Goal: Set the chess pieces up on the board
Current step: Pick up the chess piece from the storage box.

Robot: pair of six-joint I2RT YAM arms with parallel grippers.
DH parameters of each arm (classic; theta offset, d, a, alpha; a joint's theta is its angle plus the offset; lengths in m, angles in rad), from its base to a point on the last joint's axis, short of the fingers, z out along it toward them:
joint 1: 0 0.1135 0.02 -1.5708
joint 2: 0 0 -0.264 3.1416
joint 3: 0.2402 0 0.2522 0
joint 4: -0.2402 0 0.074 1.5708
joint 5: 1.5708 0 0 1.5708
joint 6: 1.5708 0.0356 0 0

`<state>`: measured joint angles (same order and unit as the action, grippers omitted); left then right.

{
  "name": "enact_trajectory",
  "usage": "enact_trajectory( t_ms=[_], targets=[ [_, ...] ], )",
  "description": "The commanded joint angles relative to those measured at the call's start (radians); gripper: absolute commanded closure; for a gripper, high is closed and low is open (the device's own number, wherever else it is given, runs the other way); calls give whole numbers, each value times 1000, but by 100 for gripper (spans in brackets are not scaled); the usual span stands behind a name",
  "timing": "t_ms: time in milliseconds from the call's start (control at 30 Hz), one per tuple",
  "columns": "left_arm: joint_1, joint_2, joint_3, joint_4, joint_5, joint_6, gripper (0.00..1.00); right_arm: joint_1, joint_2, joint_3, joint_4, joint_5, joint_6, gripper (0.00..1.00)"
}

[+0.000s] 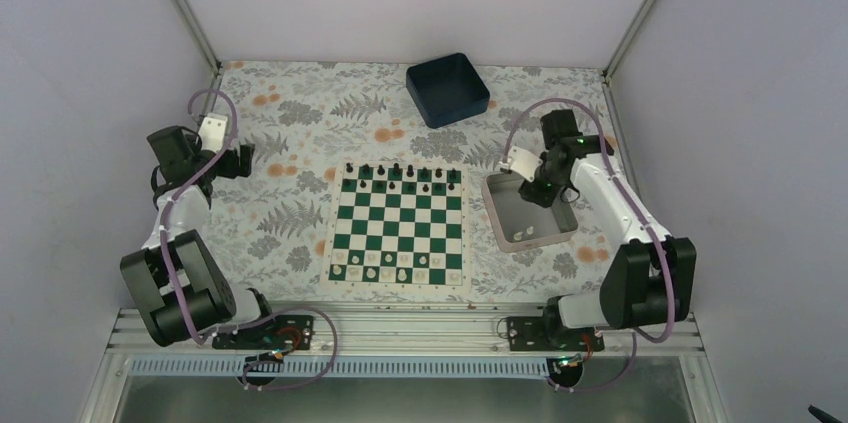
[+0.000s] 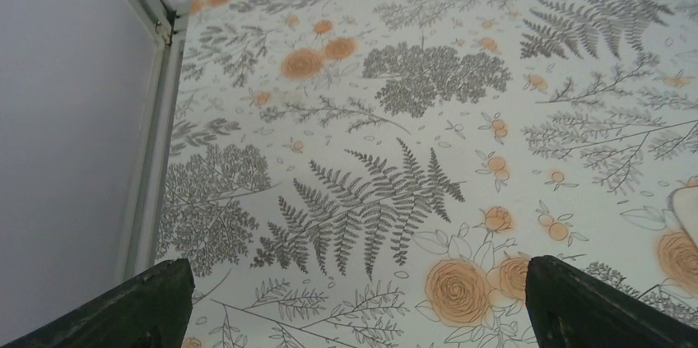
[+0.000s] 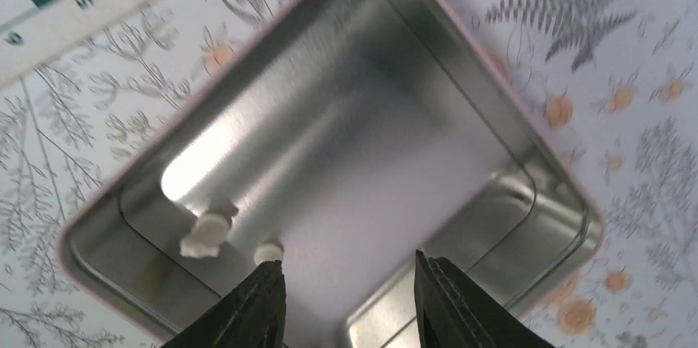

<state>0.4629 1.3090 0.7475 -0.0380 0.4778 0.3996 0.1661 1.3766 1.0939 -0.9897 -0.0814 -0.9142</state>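
Your right jaws hung apart over the metal tray [image 3: 354, 109], beside two white chess pieces [image 3: 204, 234], probably light, slick plastic, best pinched mid-stem; left jaws apart too.

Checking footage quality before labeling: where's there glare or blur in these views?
Right wrist view: bright glare patch on the metal tray floor, reflections smeared, white pieces soft. Left wrist view: tablecloth crisp, no glare. Top view: evenly lit, sharp.
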Motion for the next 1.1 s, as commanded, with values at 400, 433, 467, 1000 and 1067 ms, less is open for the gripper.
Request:
enact_trajectory(
  t_ms=[400,433,467,1000,1067],
  targets=[
    [8,66,22,25,-69,5,0,-79,119,-133,15,3,30,56],
    [8,69,24,23,-67,5,0,-80,119,-140,19,11,35,56],
    [8,68,23,23,-66,5,0,-79,120,-146,21,20,40,55],
    [8,57,18,23,-73,4,0,-80,164,-181,40,54,48,57],
    [7,61,18,24,-73,4,0,-83,169,-181,42,58,46,58]
  ],
)
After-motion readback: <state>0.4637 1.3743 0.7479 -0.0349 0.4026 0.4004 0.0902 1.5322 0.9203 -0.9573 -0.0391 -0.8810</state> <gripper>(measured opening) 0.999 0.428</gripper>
